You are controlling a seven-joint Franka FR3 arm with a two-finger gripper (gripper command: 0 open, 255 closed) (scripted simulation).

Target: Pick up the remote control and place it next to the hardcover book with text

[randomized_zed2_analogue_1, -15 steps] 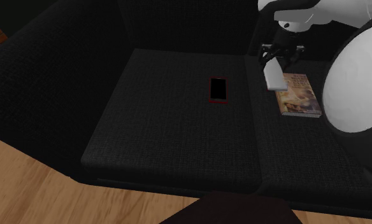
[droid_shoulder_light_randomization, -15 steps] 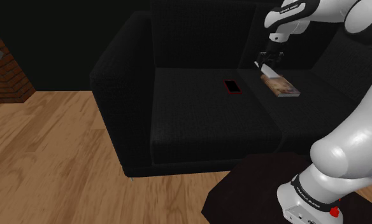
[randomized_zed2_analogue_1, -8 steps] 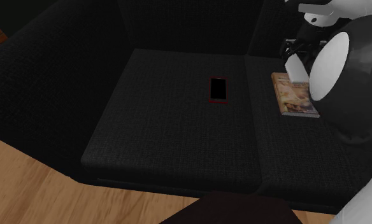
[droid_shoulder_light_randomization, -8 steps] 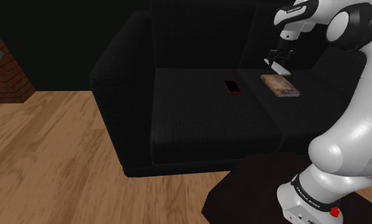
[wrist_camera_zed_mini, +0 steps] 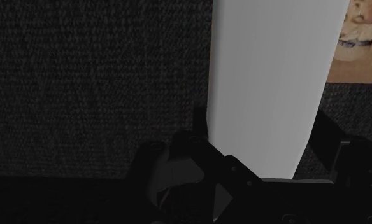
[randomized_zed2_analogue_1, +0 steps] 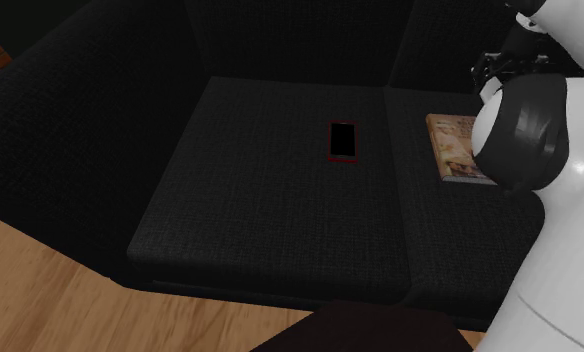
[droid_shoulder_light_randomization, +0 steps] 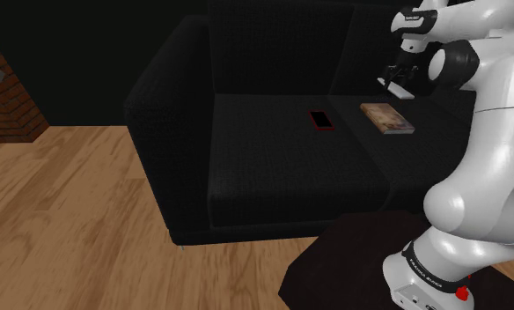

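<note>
- Black sofa (droid_shoulder_light_randomization: 273,167) on a wood floor (droid_shoulder_light_randomization: 70,211).
- Arm's gripper (wrist_camera_zed_mini: 261,137): fingers clasp the plain white remote (wrist_camera_zed_mini: 274,83), aloft just beside the book (droid_shoulder_light_randomization: 387,118).
- Book's cover lettering: illegible.
- Red-edged phone (droid_shoulder_light_randomization: 321,120): flat on the seat cushion.

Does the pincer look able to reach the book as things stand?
Probably yes: the pincer, clasping the white remote, hangs above the sofa cushion close to the book, nothing lying between.
</note>
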